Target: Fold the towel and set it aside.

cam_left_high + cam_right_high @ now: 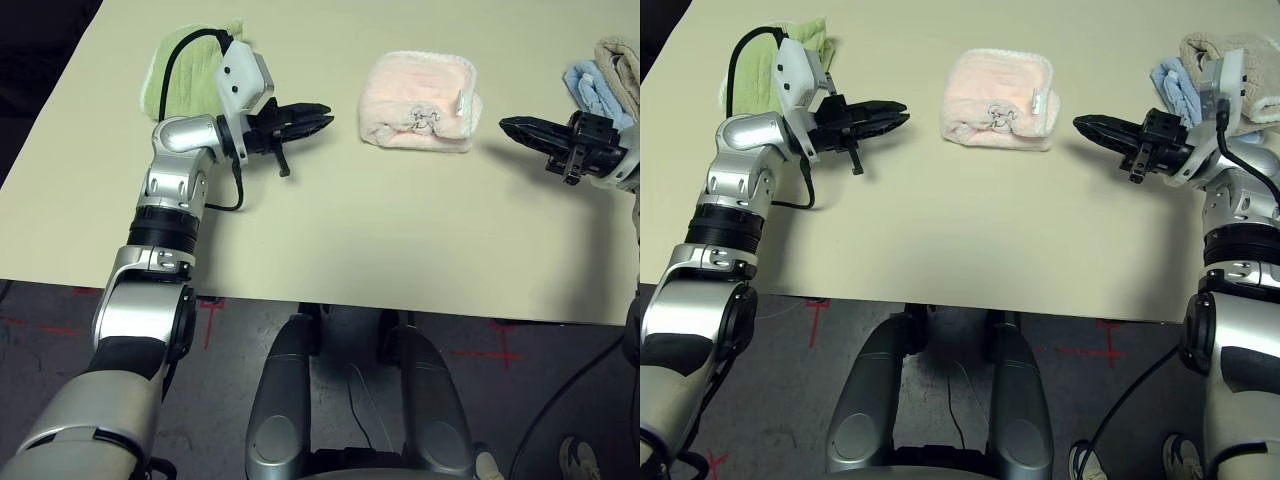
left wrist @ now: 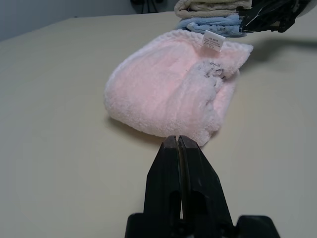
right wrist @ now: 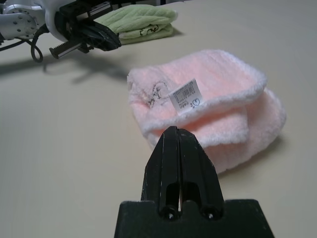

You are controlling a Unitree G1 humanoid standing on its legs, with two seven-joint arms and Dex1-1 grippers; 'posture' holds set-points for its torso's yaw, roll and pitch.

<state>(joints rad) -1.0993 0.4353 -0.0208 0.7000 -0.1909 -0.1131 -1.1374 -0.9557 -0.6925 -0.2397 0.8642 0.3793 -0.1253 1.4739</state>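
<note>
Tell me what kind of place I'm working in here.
Probably a lab or test bench, not a home: a bare beige table holding just the folded pink towel and spare folded towels, green and blue, with red tape crosses on the floor.

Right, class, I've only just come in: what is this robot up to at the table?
A humanoid robot is working on a pink towel, which lies folded in a bundle on the table. The left gripper and right gripper hang on either side of it, both shut and holding nothing. A green folded towel sits far left; blue and beige towels far right.
</note>
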